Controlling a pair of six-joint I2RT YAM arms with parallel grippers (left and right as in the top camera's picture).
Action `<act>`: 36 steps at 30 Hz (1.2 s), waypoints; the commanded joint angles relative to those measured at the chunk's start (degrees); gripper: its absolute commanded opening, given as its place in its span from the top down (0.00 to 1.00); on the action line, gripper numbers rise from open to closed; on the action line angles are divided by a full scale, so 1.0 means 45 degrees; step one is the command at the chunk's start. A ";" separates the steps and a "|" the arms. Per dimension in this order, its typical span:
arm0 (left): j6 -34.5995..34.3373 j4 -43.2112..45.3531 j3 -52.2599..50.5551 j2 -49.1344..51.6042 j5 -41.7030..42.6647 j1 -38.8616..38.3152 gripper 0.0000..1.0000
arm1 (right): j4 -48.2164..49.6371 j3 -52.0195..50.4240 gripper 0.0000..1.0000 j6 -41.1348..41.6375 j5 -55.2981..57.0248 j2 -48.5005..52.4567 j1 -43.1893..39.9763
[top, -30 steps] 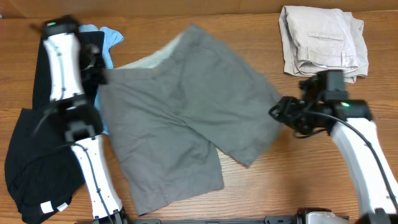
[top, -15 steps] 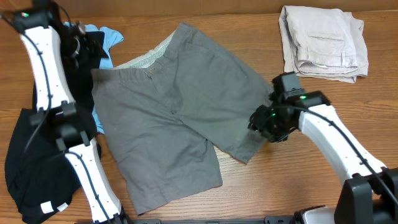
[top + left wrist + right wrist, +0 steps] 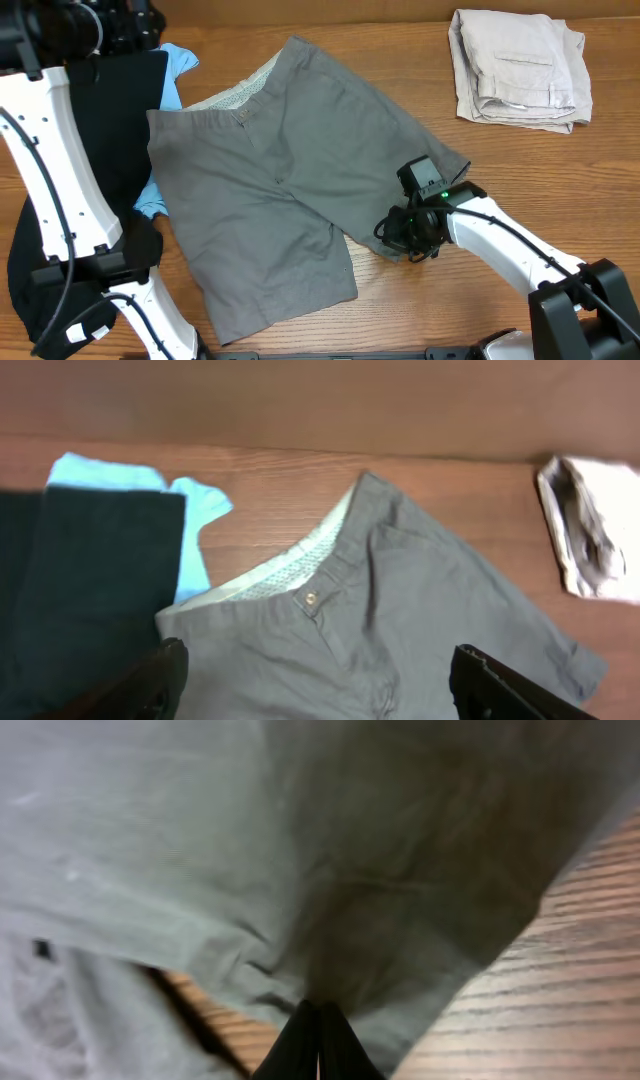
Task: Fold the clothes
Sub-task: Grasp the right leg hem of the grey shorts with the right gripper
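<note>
The grey shorts [image 3: 270, 190] lie spread across the middle of the table, waistband to the back left. The pale mesh lining [image 3: 285, 568] and the waistband button [image 3: 312, 598] show in the left wrist view. My left gripper [image 3: 318, 650] hangs high over the waistband end, open, with nothing between its fingers. My right gripper [image 3: 402, 236] is low at the hem of the right leg. In the right wrist view its fingers [image 3: 318, 1020] are pressed together on puckered grey cloth at the hem [image 3: 330, 970].
A folded pair of pale beige shorts [image 3: 518, 68] lies at the back right. A black garment [image 3: 105, 125] and a light blue one [image 3: 180, 62] lie by the left arm, touching the grey shorts' left edge. Bare wood [image 3: 480, 170] shows to the right.
My left gripper opened and rose away to the back left, off the waistband. My right gripper moved left and down onto the leg hem and shut there.
</note>
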 commanded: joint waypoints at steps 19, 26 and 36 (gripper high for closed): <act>0.1671 0.0272 -0.0044 0.0170 0.0117 -0.1316 0.11 | 0.1889 -0.0855 0.96 0.0578 0.0670 0.2409 -0.1098; 0.1666 0.0476 -0.0102 0.0170 0.0112 -0.1365 0.11 | 0.2404 -0.0850 0.96 -0.0408 0.0665 0.2992 -0.2793; 0.1671 0.0549 -0.0214 0.0947 0.0078 -0.1783 0.11 | 0.3565 -0.0816 0.96 -0.2030 0.0670 0.2992 -0.5906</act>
